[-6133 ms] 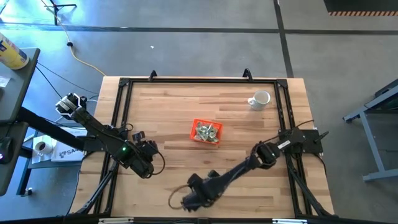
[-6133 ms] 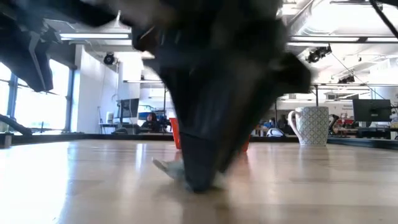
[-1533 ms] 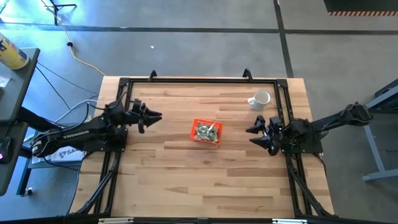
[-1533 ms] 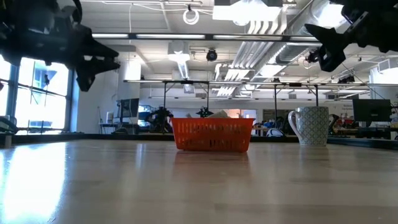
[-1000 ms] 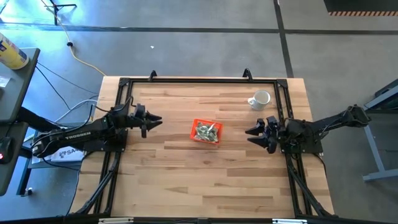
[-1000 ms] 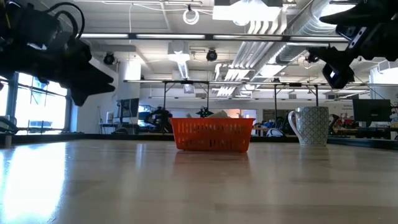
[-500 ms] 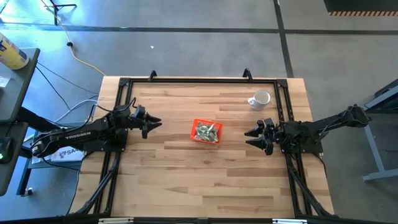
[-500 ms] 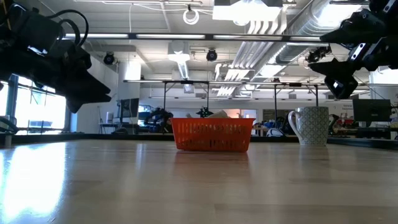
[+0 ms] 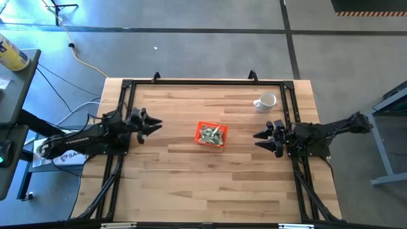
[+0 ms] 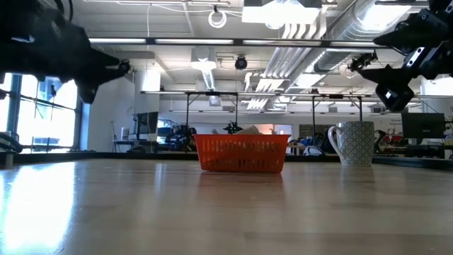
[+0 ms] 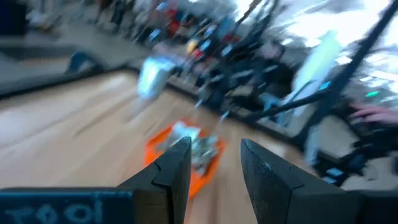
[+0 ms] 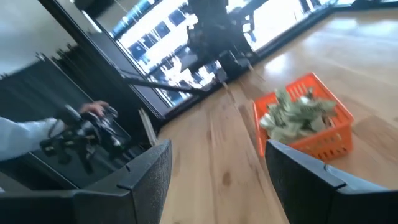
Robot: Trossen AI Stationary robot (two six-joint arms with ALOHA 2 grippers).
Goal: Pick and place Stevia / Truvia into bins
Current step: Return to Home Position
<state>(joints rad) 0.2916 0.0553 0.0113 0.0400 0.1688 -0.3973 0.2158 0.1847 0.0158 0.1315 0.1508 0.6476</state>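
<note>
The orange bin [image 9: 201, 141] stands at the table's middle with a heap of pale green and white Stevia / Truvia sachets [image 9: 212, 133] inside. It also shows in the low view [image 10: 242, 154], the left wrist view [image 11: 163, 144] and the right wrist view [image 12: 323, 144]. My left gripper [image 9: 157, 124] hovers open to the left of the bin, above the table, with nothing between its fingers [image 11: 176, 167]. My right gripper [image 9: 257, 137] hovers open to the right of the bin, also holding nothing [image 12: 217, 180].
A white patterned mug [image 9: 266, 102] stands at the table's far right, also seen in the low view [image 10: 352, 143]. A black frame [image 9: 191, 83] runs round the table's edges. Beyond the table, a person's hand [image 12: 93, 111] rests on a control device.
My left gripper has risen and moved a little toward the table's far side, staying open. The bin and its sachets have not moved.
</note>
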